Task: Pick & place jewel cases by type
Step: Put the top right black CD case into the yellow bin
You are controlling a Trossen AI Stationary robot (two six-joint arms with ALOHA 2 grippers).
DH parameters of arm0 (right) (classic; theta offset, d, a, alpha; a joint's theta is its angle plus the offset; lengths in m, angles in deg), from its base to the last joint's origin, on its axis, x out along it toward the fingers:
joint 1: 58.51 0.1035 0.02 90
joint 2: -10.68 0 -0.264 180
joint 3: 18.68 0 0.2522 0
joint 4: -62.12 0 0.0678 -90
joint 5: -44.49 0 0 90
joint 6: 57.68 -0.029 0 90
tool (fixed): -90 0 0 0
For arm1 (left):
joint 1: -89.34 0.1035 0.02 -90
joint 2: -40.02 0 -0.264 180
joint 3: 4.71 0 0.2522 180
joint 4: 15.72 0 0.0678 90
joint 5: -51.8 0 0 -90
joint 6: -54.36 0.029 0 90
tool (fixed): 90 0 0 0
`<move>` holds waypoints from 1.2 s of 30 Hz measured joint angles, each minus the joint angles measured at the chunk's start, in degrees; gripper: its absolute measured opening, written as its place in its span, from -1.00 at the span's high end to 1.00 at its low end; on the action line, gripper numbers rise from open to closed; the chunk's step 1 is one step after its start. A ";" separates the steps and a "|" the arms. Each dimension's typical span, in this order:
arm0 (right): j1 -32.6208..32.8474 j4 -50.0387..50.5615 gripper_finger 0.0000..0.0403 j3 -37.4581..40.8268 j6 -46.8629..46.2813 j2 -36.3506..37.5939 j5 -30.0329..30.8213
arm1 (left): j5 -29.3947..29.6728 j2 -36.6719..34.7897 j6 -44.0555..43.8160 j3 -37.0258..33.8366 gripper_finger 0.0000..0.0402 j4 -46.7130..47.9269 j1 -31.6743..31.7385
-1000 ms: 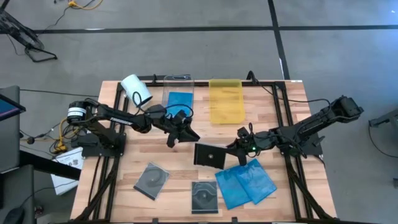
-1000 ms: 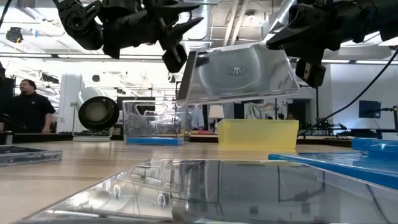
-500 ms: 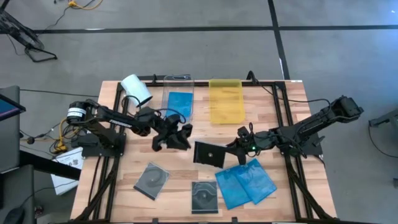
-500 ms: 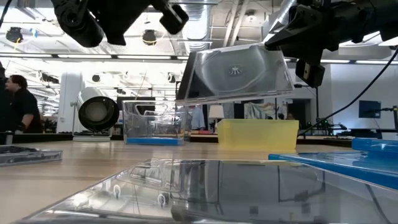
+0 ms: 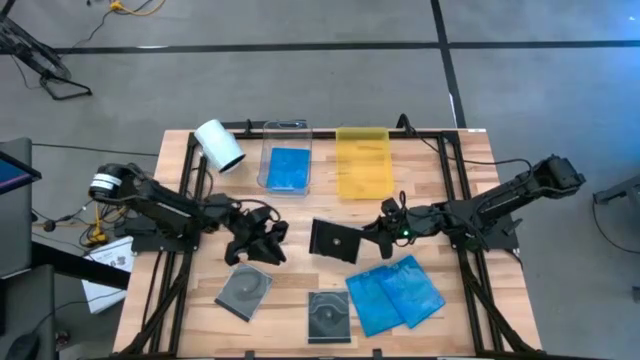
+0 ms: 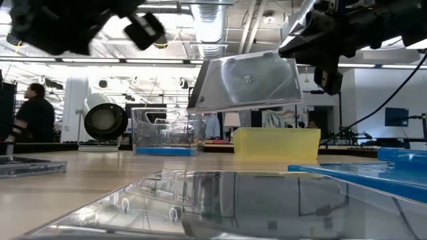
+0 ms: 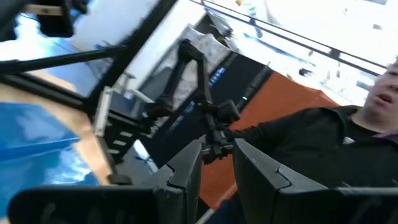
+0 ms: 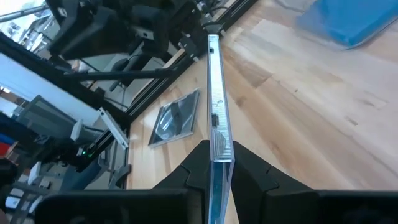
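Observation:
My right gripper is shut on a dark grey jewel case that hangs over the middle of the table and shows tilted in the low view. My left gripper hovers well above and beyond a grey jewel case lying flat near the front left. Its fingers stand a little apart, open, with nothing between them. A third grey case and two blue cases lie flat by the near edge. One blue case lies in the clear tray. My right gripper pinches the case between its two fingers, one on each flat face, at the edge that faces the table's right side. The fingers come about level from the right. The case is lifted clear of the table and tilted, its far part free.
A clear tray and a yellow tray stand at the far edge, with a white roll to their left. Bare wood lies between the trays and the arms. A person stands beyond the table.
My left gripper has drawn back from beside the clear tray toward the table's near left, ending over the grey case there, and has tipped upward. My right gripper has kept still with its case.

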State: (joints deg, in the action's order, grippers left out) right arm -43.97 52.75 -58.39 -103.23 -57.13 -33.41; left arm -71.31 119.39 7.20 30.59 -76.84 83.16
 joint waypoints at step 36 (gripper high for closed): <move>-25.01 21.56 0.81 0.04 7.14 24.62 9.76 | 29.06 -31.56 9.27 -13.20 0.58 29.43 -7.40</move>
State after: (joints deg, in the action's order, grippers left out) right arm -68.99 74.31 -58.35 -96.09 -32.51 -23.65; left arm -42.25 87.83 16.47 17.39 -47.41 75.75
